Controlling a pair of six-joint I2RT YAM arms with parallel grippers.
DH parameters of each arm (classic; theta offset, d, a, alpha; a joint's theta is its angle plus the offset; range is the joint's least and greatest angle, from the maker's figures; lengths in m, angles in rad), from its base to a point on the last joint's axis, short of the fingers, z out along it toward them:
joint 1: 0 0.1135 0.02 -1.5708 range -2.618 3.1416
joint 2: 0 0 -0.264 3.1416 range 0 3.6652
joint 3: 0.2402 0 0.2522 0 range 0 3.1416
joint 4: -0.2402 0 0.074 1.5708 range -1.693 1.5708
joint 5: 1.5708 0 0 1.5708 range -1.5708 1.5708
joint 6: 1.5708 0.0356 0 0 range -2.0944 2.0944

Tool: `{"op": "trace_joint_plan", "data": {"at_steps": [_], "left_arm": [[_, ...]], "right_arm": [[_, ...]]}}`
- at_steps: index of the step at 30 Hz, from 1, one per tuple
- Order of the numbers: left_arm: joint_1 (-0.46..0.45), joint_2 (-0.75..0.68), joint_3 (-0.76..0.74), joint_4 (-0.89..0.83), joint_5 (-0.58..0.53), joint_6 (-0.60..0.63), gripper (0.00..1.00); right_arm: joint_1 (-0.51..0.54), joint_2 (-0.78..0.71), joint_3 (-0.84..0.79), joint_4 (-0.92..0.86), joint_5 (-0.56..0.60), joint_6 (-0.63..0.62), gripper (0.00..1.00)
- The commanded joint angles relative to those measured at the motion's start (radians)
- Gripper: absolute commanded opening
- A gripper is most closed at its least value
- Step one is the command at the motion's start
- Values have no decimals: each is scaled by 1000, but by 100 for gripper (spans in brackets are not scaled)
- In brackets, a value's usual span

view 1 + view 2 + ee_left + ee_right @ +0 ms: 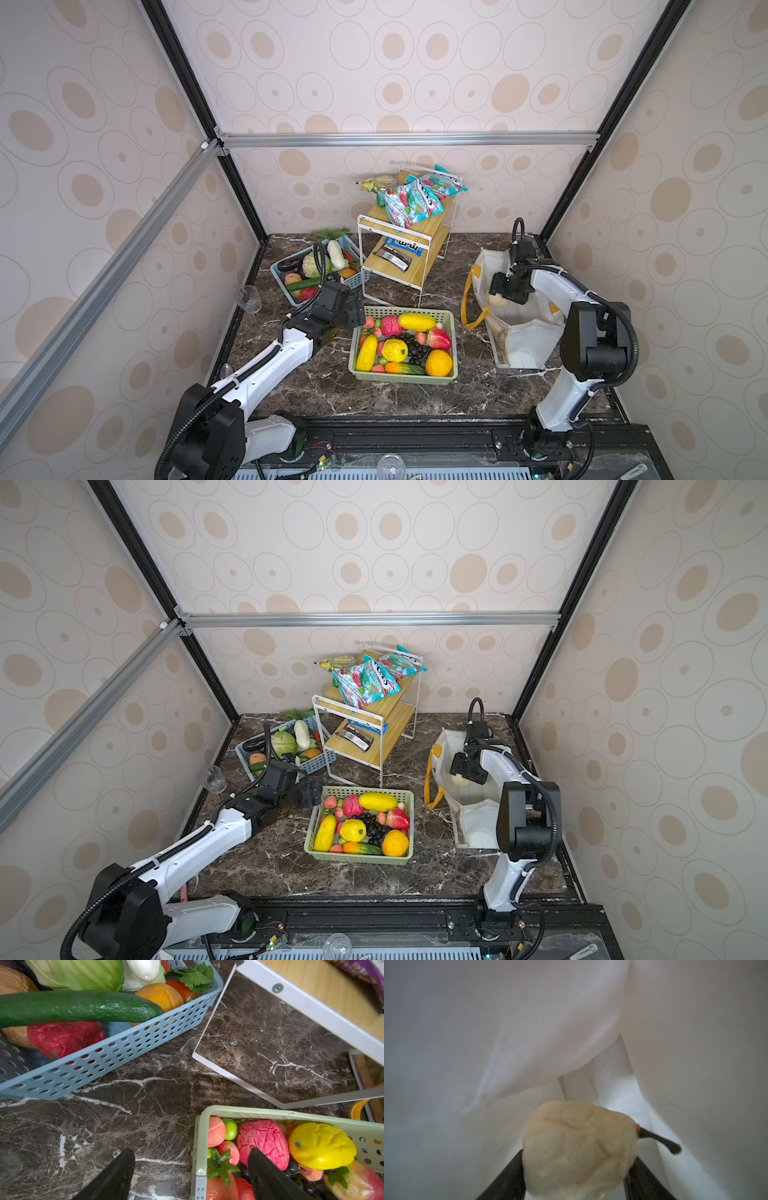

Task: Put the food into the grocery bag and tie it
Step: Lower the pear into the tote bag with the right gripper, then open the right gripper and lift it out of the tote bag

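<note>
Top views: the right gripper (505, 293) clamps a pale pear (496, 300) inside the white grocery bag (524, 347). Left wrist: the left gripper (191, 1152) gapes wide over a corner of the green basket (199, 1136). Right wrist: bag walls surround the pear.

the bag (525, 345) stands right of the fruit basket (405, 310). the rack (432, 227) stands behind it, the vegetable basket (352, 279) further left.

"m&m's" on blue candy packet (403, 244)

Oval-patterned beige walls (374, 62) enclose a dark marble tabletop (324, 386) holding a white-framed wooden shelf (432, 228).
</note>
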Motion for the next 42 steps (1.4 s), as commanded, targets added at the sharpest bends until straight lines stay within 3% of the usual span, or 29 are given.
{"op": "trace_joint_plan", "data": {"at_steps": [1, 8, 20, 31, 42], "left_arm": [[-5, -19, -3, -23, -23, -7, 86], [-5, -25, -8, -20, -23, -11, 86], [-5, -46, -9, -29, -32, -12, 86], [-4, -48, -10, -26, -29, -15, 86], [-4, -50, -9, -32, -29, -16, 86]], "right_arm": [[-3, 10, -15, -17, 15, 3, 67], [-5, -19, 5, -53, 96, -20, 69], [-3, 46, -34, 14, 22, -28, 81], [-3, -91, 15, -49, 13, -48, 89], [-3, -247, 88, -116, -47, -68, 91]]}}
